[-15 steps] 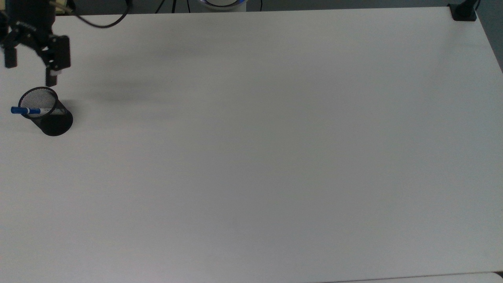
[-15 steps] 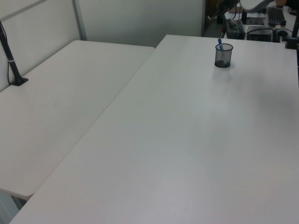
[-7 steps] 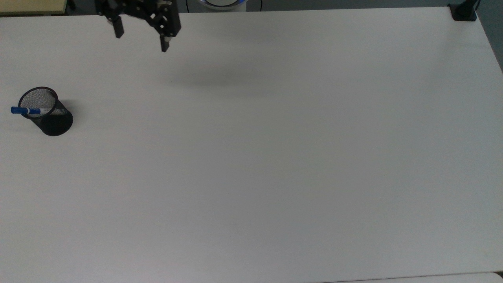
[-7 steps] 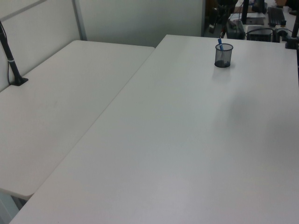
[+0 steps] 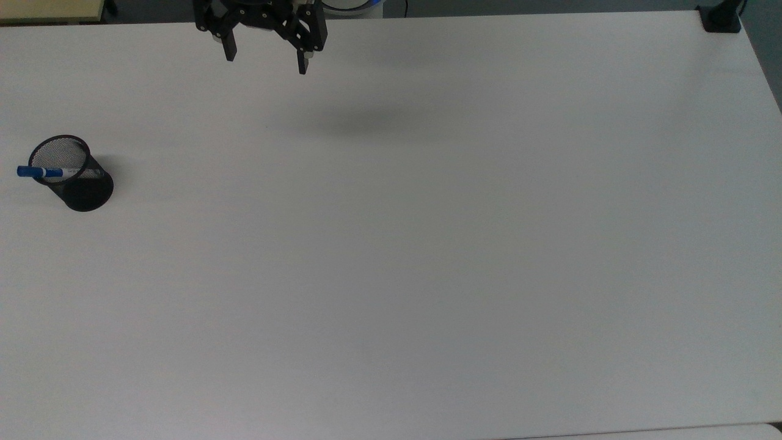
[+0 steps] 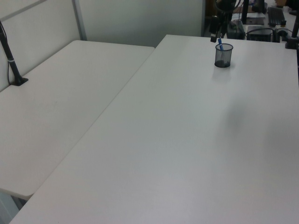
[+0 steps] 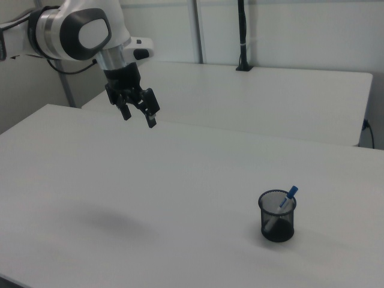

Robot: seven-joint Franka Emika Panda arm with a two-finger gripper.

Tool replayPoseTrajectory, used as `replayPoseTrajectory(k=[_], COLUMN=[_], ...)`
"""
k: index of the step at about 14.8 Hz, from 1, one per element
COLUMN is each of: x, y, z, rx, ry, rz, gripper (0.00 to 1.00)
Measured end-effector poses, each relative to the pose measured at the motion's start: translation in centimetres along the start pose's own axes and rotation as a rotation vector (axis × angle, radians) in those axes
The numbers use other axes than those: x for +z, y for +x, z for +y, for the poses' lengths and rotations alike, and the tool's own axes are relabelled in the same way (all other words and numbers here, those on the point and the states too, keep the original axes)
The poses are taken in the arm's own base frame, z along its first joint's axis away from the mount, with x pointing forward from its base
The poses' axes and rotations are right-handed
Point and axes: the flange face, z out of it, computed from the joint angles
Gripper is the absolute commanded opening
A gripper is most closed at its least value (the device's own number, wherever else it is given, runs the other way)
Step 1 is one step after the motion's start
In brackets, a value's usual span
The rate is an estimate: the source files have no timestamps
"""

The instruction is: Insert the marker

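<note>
We find the marker (image 5: 41,172) already standing in the black mesh cup (image 5: 72,174), which sits near the top view's left edge of the white table (image 5: 427,244). The marker leans against the cup's rim, its blue cap (image 7: 291,192) projecting above the mesh in the right view, while its lower end rests inside. In the left view we see the same cup (image 6: 223,55) at the far end of the table with the blue cap (image 6: 219,43) rising from it.

The gripper (image 5: 266,60) hangs high over the far edge of the table, well apart from the cup, with its two fingers spread wide and nothing between them. In the right view the gripper (image 7: 138,114) is clearly above the table surface, and its shadow (image 7: 114,223) lies on bare table.

We judge the insertion itself complete; the step in hand is the retreat. To perform it well:

1. We hold the fingers spread, so nothing is caught.
2. We keep the arm (image 7: 78,30) at height, clear of the cup and the leaning marker.
3. We avoid any pass over the top view's left side, since a light mesh cup with a tilted marker would probably tip easily.
</note>
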Motion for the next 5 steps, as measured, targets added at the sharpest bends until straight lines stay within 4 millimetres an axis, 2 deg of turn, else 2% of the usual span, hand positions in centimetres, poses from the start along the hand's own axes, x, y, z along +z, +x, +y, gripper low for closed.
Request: replayPoseTrajectory(k=[3, 5], x=[0.59, 0.3], y=[0.22, 0.34], z=[0.3, 0.33], rx=[-0.045, -0.049], ry=[-0.001, -0.001], rz=[-0.01, -0.003], gripper=[1.0, 1.0])
